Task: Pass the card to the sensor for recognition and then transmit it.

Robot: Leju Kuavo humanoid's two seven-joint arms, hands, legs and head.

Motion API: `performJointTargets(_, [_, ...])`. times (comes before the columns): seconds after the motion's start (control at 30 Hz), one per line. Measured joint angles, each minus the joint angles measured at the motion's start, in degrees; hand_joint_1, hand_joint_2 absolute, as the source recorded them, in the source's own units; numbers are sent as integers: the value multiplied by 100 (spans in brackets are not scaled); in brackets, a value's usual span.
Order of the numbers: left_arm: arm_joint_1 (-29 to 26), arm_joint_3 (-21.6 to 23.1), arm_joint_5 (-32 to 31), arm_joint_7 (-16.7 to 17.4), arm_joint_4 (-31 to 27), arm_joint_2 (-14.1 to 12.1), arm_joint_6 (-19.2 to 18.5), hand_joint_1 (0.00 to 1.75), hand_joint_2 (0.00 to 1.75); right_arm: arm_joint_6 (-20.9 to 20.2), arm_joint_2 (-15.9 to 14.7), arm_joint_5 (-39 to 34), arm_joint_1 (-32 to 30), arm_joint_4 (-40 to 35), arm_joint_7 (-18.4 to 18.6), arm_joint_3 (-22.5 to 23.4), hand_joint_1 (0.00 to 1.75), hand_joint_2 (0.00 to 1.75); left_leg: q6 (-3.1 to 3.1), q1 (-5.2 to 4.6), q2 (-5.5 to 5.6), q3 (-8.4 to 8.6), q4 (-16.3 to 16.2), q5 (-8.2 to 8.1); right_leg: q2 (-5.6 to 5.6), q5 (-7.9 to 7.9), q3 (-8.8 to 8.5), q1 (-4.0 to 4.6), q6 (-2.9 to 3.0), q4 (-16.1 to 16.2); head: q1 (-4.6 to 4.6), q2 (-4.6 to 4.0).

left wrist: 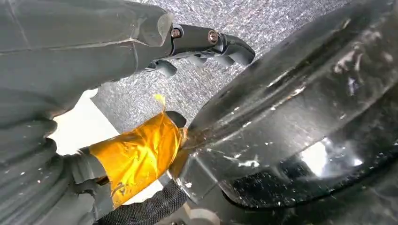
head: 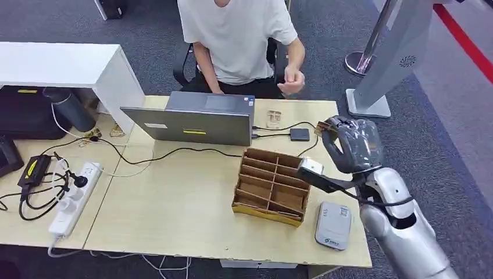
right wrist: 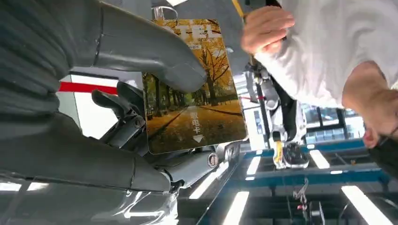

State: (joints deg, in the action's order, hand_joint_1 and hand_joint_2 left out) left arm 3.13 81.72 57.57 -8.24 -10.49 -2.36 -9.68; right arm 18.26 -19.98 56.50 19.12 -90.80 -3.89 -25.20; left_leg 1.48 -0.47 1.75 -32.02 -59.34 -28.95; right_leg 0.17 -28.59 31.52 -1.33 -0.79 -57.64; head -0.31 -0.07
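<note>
My right hand (head: 354, 145) is raised over the table's (head: 174, 209) right side, past the far end of the wooden box. It pinches a card (right wrist: 197, 112) printed with yellow autumn trees between thumb and fingers; the hand (right wrist: 126, 51) takes up much of that frame. In the head view only the card's edge (head: 323, 128) shows. A person (head: 238, 40) sits behind the table, with one hand (head: 292, 81) lifted near the card, also in the right wrist view (right wrist: 266, 28). The grey sensor pad (head: 333, 225) lies at the near right. My left hand (left wrist: 70, 70) hangs over the carpet holding nothing.
A wooden divider box (head: 272, 186) stands just left of my right forearm. A laptop (head: 192, 119) sits at the table's far side with cables and a small black hub (head: 300, 134). A power strip (head: 72, 197) lies at the left. A white stand (head: 389, 58) rises beyond the right edge.
</note>
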Motion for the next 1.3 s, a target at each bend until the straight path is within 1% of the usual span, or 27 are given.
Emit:
performJointTargets(0.1, [1, 0, 6, 55, 2, 17, 30, 0, 175, 296, -196, -32, -539, -422, -72, 342, 175, 175, 2, 0, -2, -1, 0, -4, 3, -1, 2, -1, -1, 5, 2, 0])
performJointTargets(0.2, [-10, 0, 26, 90, 2, 20, 63, 0, 175, 546, -312, -94, -1270, -894, -265, 844, 175, 175, 7, 0, 1, -8, 0, -8, -2, -3, 2, 0, -2, 7, 0, 0])
performJointTargets(0.3, [-14, 0, 39, 92, 2, 20, 68, 0, 175, 662, -389, -131, -1860, -1224, -363, 1257, 175, 175, 10, 0, -5, -5, 1, -11, 3, -3, 3, 0, -2, 8, 2, 0])
performJointTargets(0.4, [-21, 0, 39, 90, 2, 17, 68, 0, 175, 762, -422, -131, -2366, -1492, -450, 1564, 175, 175, 10, 0, -6, -6, 1, -11, 2, -3, 3, 0, -3, 8, 2, 0])
performJointTargets(0.5, [-25, 0, 44, 90, 2, 15, 72, 0, 175, 813, -422, -133, -2728, -1661, -527, 1783, 175, 175, 10, 0, -9, -4, 1, -11, 6, -3, 3, 0, -2, 8, 2, 0])
performJointTargets(0.57, [-28, 0, 61, 90, 4, 15, 76, 0, 175, 773, -422, -252, -2917, -1722, -603, 1871, 175, 175, 10, 0, -10, -2, 1, -11, 6, -3, 1, 0, -2, 8, 2, 0])
performJointTargets(0.7, [-35, 0, 85, 87, 4, 13, 76, 0, 175, 646, -411, -396, -3118, -1741, -724, 1914, 175, 175, 11, 0, -11, -3, 2, -11, 6, -3, 0, 0, -2, 8, 2, 0])
performJointTargets(0.8, [-33, 0, 90, 90, 7, 15, 74, 0, 175, 557, -378, -363, -3173, -1722, -769, 1905, 175, 175, 10, 1, -14, -2, 2, -11, 9, -3, 0, 0, -2, 8, 0, 0])
performJointTargets(1.07, [-26, 0, 28, 105, 7, 15, 74, 0, 175, 498, -87, -118, -3078, -1293, -699, 1532, 175, 175, 11, 1, -13, -1, 2, -10, 10, -3, -1, 1, -2, 7, 2, 0])
performJointTargets(1.3, [-23, 0, 9, 105, 7, 15, 87, 0, 175, 443, 48, -9, -2921, -906, -573, 1180, 175, 175, 11, 1, -13, -2, 2, -10, 11, -3, -1, 0, -2, 7, 4, 0])
